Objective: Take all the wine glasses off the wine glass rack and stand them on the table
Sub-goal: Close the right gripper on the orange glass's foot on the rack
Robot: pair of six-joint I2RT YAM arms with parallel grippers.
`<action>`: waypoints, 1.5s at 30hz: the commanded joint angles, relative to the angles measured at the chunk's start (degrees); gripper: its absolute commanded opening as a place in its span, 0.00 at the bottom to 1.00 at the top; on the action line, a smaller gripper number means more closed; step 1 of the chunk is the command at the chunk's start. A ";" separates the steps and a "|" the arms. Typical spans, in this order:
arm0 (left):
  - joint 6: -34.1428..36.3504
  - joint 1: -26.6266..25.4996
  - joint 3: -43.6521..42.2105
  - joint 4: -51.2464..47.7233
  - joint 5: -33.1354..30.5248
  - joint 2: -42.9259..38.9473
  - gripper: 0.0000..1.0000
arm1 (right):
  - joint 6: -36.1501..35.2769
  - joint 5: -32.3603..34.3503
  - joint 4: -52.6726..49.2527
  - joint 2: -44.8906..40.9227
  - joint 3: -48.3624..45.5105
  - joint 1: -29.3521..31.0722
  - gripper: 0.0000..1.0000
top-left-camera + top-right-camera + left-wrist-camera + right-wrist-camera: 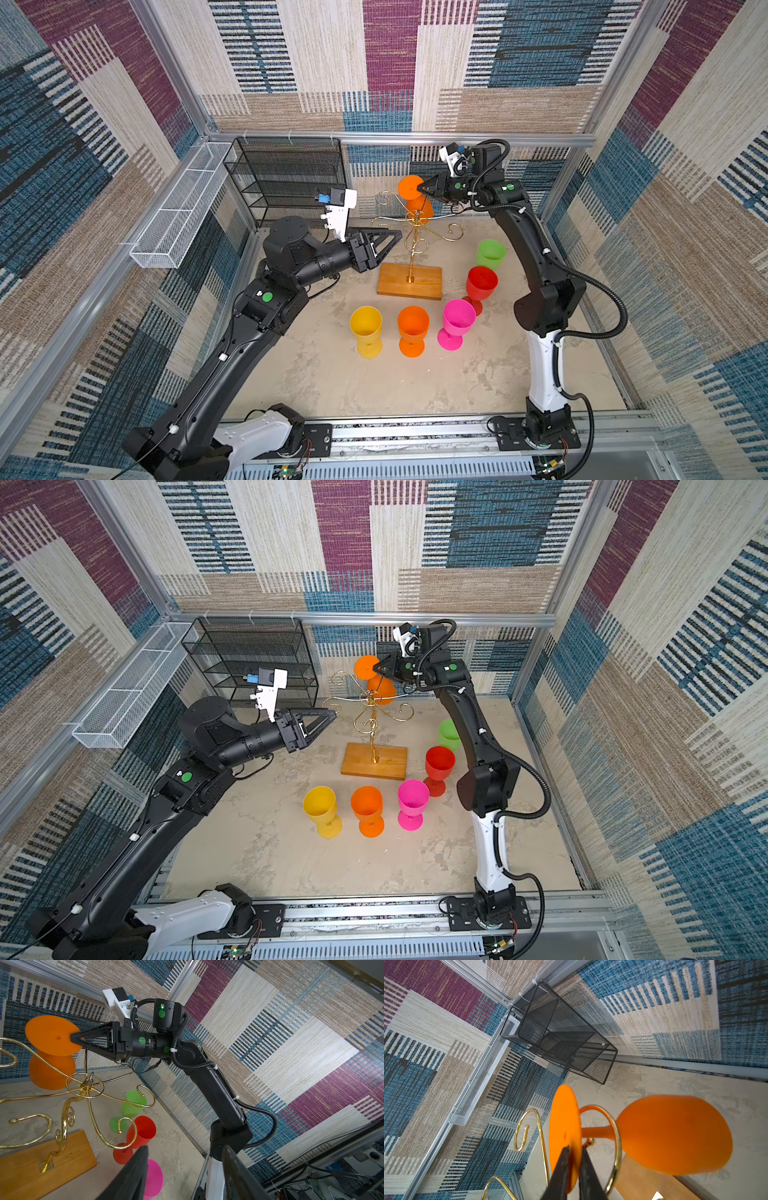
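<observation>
— Biggest holders first?
— Black mesh shelf (291, 178) in the back left corner of the desk (332, 386): only mesh and wall seen through its tiers. White wire basket (178, 212), long and narrow, along the left wall (83, 208) above desk level: mesh again.
— Then the rack (395, 279)?
— Mid-desk, toward the back, on its wooden base. Carrying one wine glass (409, 188), orange: foot up, bowl down, stem threaded through one of its curled arms on the far side.
— Hands?
— Right hand (575, 1148): pinched narrow on the rim of that foot, a finger on either face. Left hand (397, 237): parted, holding nothing, just beside the rack's left arms.
— Smaller cups?
— Five upright on the desk, mouths up, showing only their own coloured insides. Yellow glass (365, 328), second orange glass (412, 328), pink glass (457, 322) in a row before the base; red glass (481, 284) and green glass (490, 253) up the right side.
— Room to move?
— Broad bare desk in front, toward the near rail (415, 432), and left of the base. Tighter on the right, green glass near the right wall (665, 249). Back wall (374, 104) close behind the hanging bowl.
</observation>
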 commanded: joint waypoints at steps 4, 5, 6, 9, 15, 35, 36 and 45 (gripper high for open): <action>0.66 0.14 -0.28 1.69 0.31 -0.34 0.60 | 1.56 0.01 2.01 -0.33 0.14 0.07 0.08; 0.70 0.14 -0.30 1.68 0.23 -0.41 0.59 | 1.86 -0.34 2.38 -0.51 0.06 0.09 0.07; 0.66 0.14 -0.30 1.64 0.22 -0.41 0.60 | 2.29 -0.82 2.83 -0.69 -0.09 0.01 0.05; 0.74 0.15 -0.30 1.50 0.14 -0.59 0.59 | 3.86 -2.71 4.99 -1.34 -0.86 -0.17 0.03; 0.75 0.14 -0.30 1.33 0.14 -0.76 0.59 | 8.84 -9.37 11.72 -2.38 -3.95 -1.34 0.00; 0.87 0.45 -0.30 0.71 0.14 -1.20 0.59 | 13.89 -13.69 16.09 -1.40 -4.18 -3.18 0.00; 0.84 0.48 -0.32 0.79 0.14 -1.20 0.60 | 13.89 -13.68 16.09 -1.41 -4.33 -3.24 0.00; 0.83 0.58 -0.82 0.80 0.14 -1.25 0.59 | 14.32 -13.19 16.89 -2.11 -6.15 -4.10 0.00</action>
